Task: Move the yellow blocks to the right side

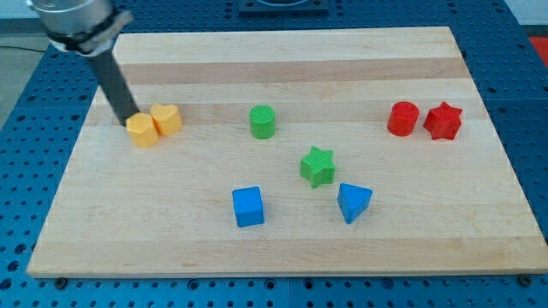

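Camera view shows my tip (132, 121), with no claw to report, touching two yellow blocks (154, 126) at the worktop's (282, 248) left. Pushing right, I risk them splitting apart or striking the green cylinder (263, 121).

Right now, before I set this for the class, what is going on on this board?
My tip is at the view's left, touching the left edge of two yellow blocks that sit side by side. Nothing has reached the right side yet. Toward the right lie a green cylinder, a green star, a blue cube and a blue triangular block, with a red cylinder and red star far right on the wooden board.
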Motion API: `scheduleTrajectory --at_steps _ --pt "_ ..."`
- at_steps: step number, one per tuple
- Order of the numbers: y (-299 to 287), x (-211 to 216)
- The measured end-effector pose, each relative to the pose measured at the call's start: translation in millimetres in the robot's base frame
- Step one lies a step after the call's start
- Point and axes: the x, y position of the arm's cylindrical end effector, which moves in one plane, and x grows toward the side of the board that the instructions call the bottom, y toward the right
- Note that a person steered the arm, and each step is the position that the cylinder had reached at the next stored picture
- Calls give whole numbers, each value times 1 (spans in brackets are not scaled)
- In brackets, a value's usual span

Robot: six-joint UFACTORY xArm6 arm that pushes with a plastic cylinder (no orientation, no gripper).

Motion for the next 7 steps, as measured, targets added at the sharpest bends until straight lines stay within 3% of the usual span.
scheduleTrajectory --at_steps 1,4,6,7 --pt "21 14" --pt "-10 44" --pt "46 50" --pt "11 49"
